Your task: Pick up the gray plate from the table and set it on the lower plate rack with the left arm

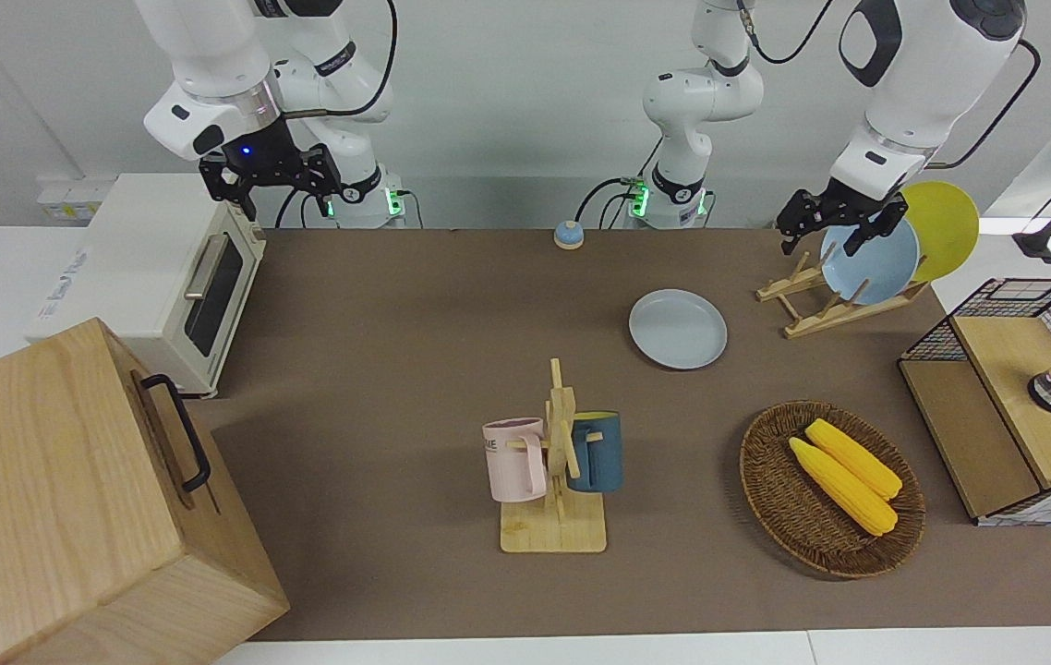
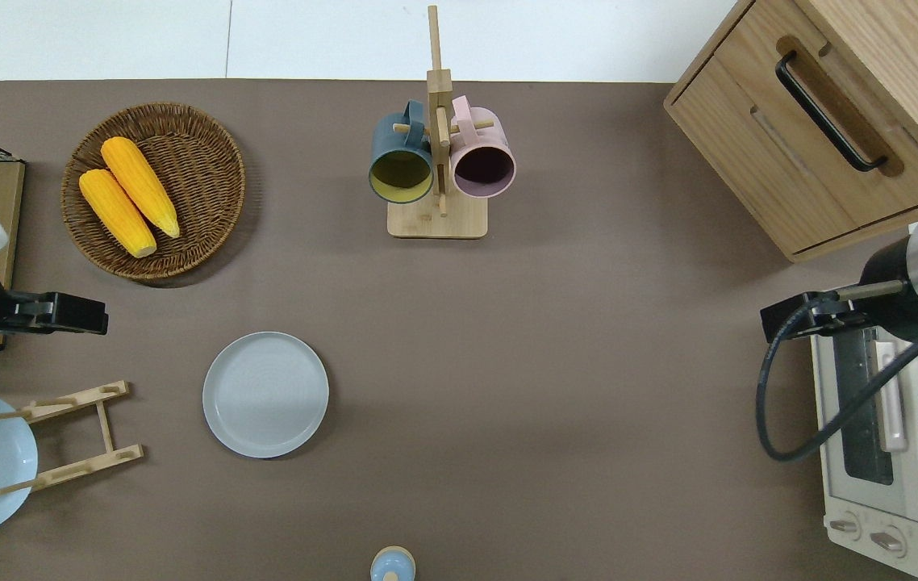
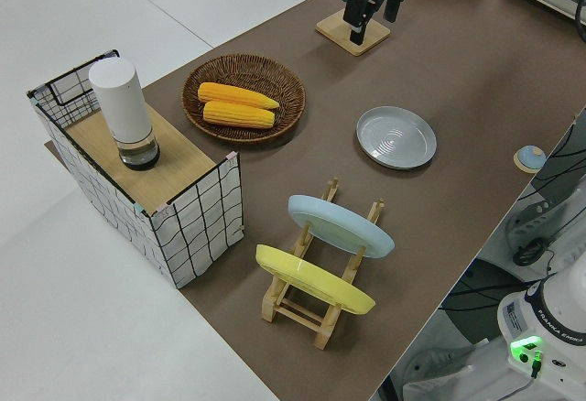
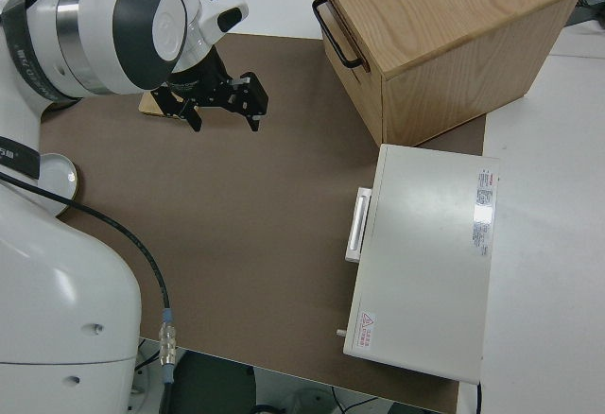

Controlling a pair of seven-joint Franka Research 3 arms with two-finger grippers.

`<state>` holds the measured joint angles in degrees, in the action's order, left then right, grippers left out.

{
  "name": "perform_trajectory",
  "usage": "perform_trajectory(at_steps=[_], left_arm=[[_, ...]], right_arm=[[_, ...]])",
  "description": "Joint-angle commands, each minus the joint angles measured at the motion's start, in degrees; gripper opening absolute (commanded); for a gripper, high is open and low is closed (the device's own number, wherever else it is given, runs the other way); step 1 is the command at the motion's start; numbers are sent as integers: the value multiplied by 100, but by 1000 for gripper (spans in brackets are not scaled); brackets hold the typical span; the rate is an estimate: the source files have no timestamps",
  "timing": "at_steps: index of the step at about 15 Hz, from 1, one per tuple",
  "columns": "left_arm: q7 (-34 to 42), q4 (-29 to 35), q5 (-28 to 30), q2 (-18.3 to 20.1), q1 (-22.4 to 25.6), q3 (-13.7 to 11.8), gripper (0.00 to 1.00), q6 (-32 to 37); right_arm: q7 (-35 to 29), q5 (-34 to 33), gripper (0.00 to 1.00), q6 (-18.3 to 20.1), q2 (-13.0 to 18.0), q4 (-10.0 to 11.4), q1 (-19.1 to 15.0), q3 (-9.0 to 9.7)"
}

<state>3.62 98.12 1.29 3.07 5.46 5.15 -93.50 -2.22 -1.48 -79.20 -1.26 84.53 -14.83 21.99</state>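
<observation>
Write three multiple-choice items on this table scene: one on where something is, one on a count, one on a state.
1. Where does the gray plate lie?
A. flat on the table
B. in the plate rack
C. in the wicker basket

2. How many mugs hang on the mug tree?
A. one
B. two
C. three

3. How do the plates in the plate rack stand?
A. stacked flat
B. face down
C. on edge, leaning between pegs

Answers:
1. A: the overhead view shows it on bare table beside the rack.
2. B: a dark blue mug and a pink mug hang there.
3. C: the light blue plate and the yellow plate lean in the rack.
</observation>
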Motion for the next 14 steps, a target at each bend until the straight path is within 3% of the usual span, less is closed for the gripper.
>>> perform_trajectory(at_steps=[1,14], left_arm=[[-90,-144,-112,-105,-19,48,991,17],[-186,-65,-59,-105,-19,57,993,95]], right_arm=[[-68,-37,983,63,12,-42,-134,121],[-68,-28,983,63,12,-42,-134,121]])
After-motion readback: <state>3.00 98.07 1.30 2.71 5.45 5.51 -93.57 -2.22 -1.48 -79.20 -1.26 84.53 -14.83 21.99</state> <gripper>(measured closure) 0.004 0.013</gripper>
